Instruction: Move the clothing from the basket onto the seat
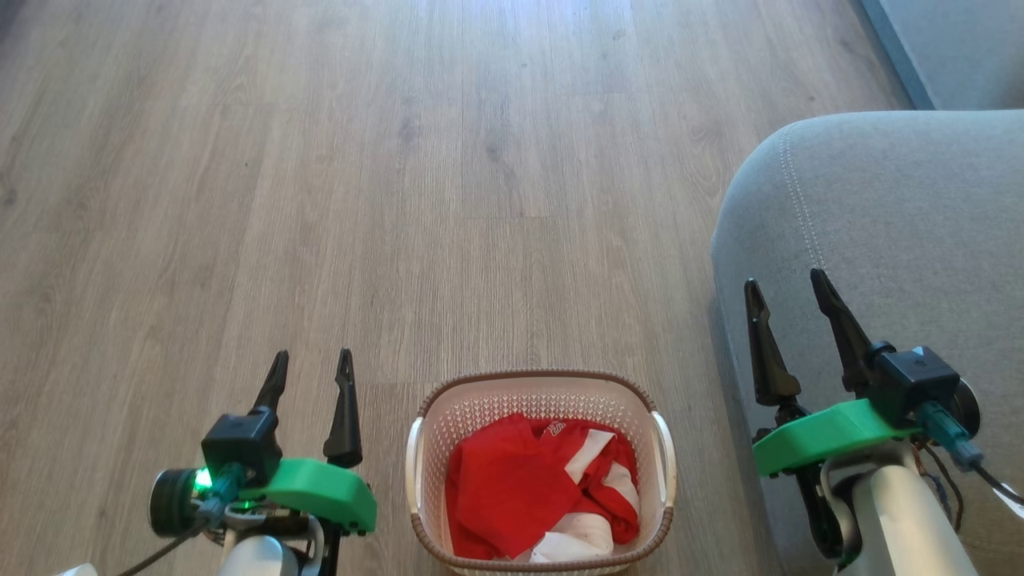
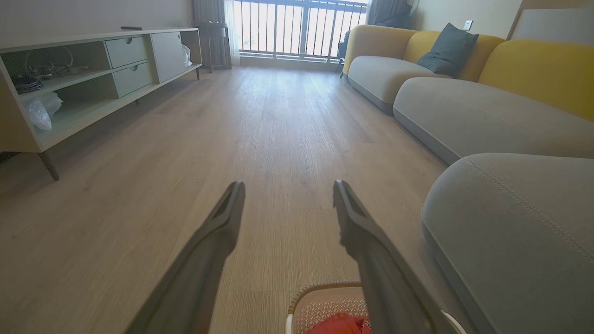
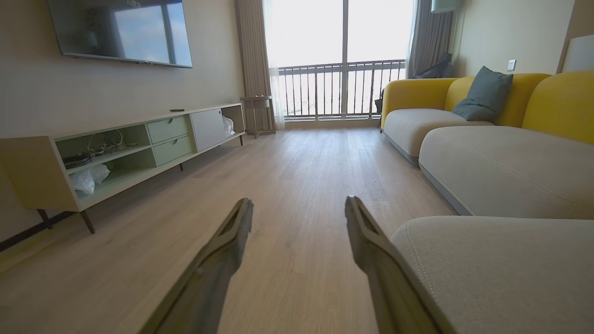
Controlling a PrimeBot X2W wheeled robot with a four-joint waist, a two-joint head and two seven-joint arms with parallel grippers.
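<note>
Red clothing (image 1: 512, 488) heaped in basket (image 1: 488, 412) beside grey seat (image 1: 904, 208); left hand (image 1: 313, 353), right hand (image 1: 784, 277) both wide, empty.

Sunlit wood floor (image 3: 297, 185) runs between low cabinet (image 3: 176, 139) and yellow sofa (image 3: 561, 104).

Clothing (image 1: 512, 488) in basket (image 1: 544, 382), left of seat (image 1: 904, 208).

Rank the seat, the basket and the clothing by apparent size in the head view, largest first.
1. The seat: largest, even with the frame cutting it off.
2. The basket: clearly smaller than the seat.
3. The clothing: bunched inside the basket, so smallest.
</note>
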